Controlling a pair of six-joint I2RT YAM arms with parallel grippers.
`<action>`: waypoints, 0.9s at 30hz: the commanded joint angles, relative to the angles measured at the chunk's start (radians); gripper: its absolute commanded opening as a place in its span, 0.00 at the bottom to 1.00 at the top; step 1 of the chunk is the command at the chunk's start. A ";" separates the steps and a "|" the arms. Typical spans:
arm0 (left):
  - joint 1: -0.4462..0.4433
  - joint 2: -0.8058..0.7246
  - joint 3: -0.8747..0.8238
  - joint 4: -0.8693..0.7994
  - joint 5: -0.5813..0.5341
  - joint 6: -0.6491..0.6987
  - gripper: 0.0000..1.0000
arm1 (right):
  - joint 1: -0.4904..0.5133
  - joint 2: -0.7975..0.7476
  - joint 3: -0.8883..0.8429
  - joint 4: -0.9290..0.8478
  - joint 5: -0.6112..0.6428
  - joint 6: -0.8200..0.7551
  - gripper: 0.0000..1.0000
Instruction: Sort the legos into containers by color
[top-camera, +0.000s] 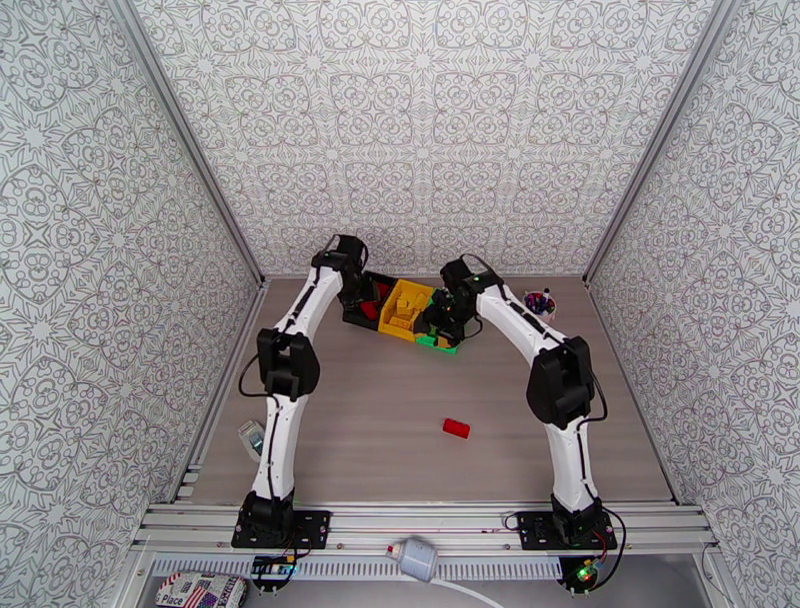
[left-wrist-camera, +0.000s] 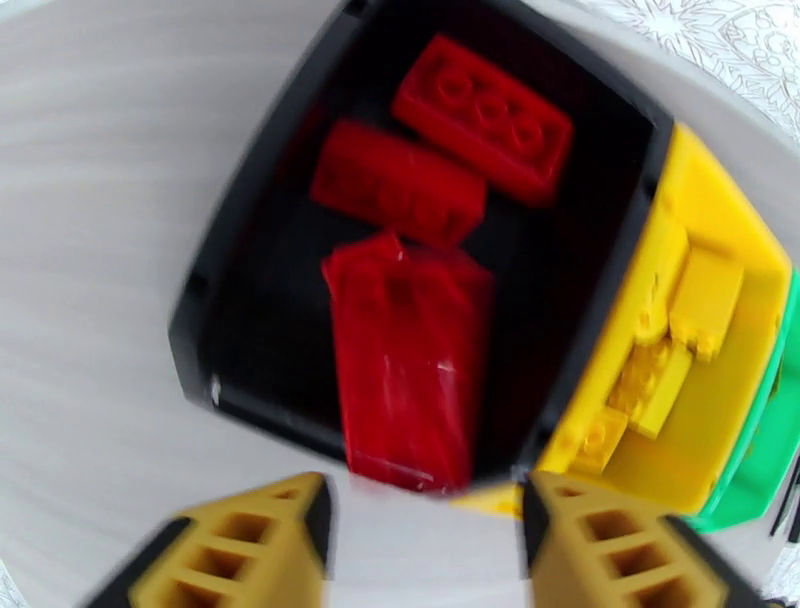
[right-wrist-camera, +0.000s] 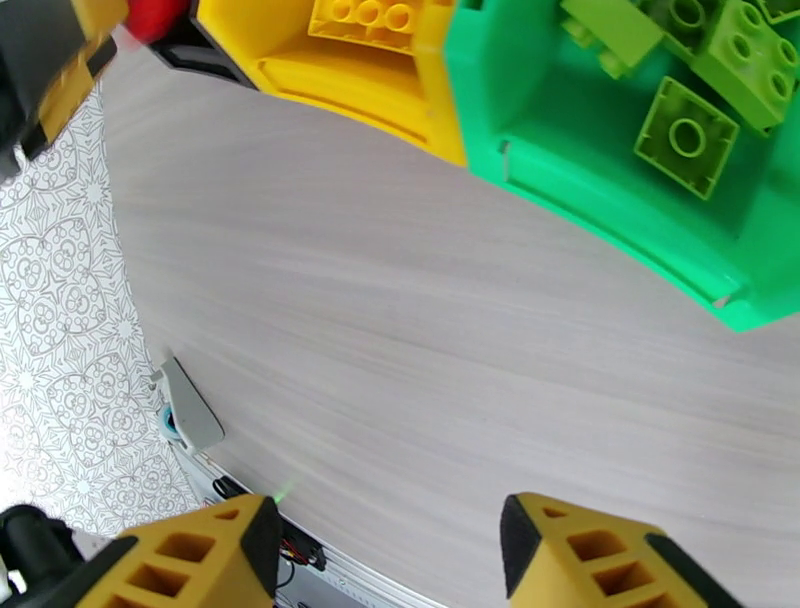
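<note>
Toward the far edge of the table (top-camera: 380, 450), three bins stand in a row, wall against wall: a black bin (left-wrist-camera: 250, 200) on the left, a yellow bin (left-wrist-camera: 735, 225) in the middle and a green bin (right-wrist-camera: 600, 220) on the right. Both arms reach out over them, the left arm above the black bin and the right arm above the green one.

From the left wrist, the left gripper (left-wrist-camera: 425, 540) hangs over the near rim of the black bin with its jaws apart and nothing between them. Three red bricks (left-wrist-camera: 400, 185) lie inside that bin. The nearest of them is the largest and is blurred, its near end just past the fingertips, and whether it rests on the bin floor cannot be told. Yellow bricks (left-wrist-camera: 700, 300) are heaped in the yellow bin beside it.

From the right wrist, the right gripper (right-wrist-camera: 390, 550) hovers over bare table in front of the bins, its jaws moderately wide and empty. Light green bricks (right-wrist-camera: 690, 135) lie at mixed angles in the green bin.

One loose red brick (top-camera: 456, 428) lies alone on the table, well apart from the bins and nearer the arm bases. A cup of pens (top-camera: 540, 302) stands to the right of the row, behind the right arm
</note>
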 joint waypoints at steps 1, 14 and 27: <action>0.006 -0.022 0.009 -0.063 -0.010 -0.006 0.62 | -0.002 -0.035 -0.042 -0.028 0.015 -0.023 0.63; -0.130 -0.447 -0.623 0.190 -0.022 -0.018 0.71 | -0.002 -0.259 -0.391 0.086 0.057 0.005 0.63; -0.454 -0.695 -1.148 0.440 -0.003 -0.207 0.75 | -0.009 -0.596 -0.861 0.183 0.121 0.082 0.66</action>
